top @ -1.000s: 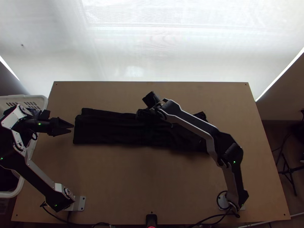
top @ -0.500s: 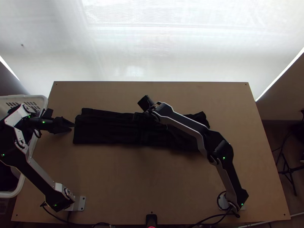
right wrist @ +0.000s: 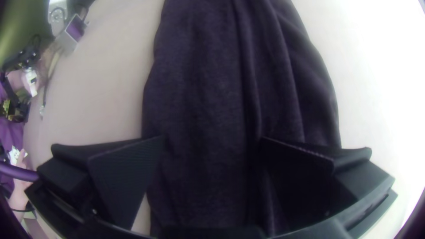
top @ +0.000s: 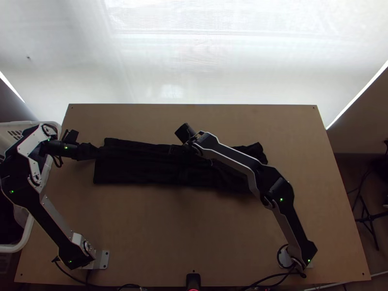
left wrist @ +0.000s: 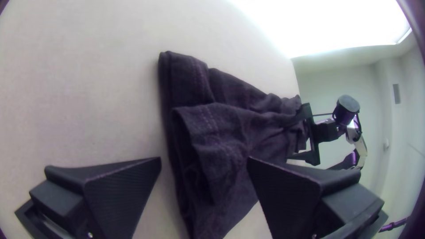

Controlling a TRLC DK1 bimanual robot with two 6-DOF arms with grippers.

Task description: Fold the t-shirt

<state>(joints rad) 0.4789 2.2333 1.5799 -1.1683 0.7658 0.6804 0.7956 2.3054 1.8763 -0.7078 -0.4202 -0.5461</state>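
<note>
In the top view my left gripper [top: 92, 151] is at the left end of the black t-shirt [top: 131, 167], which lies as a long folded strip across the table. My right gripper [top: 178, 151] is over the strip's middle, mostly beneath its own wrist. In the left wrist view my left gripper [left wrist: 203, 161] stands open, with the layered, hemmed end of the t-shirt [left wrist: 239, 128] between and beyond its fingers. From the right wrist, my right gripper [right wrist: 212, 139] appears open above the lengthwise creased t-shirt [right wrist: 199, 88].
A white basket [top: 29, 228] stands at the table's left edge, behind the left arm. Bare wood of the table [top: 179, 233] stretches between the two arm bases. Cables run along the near edge. A person's hand [right wrist: 20, 190] shows off the table.
My left gripper has moved right, from beside the t-shirt's left end up to it. My right gripper has shifted slightly nearer the table's front. The t-shirt lies as before.
</note>
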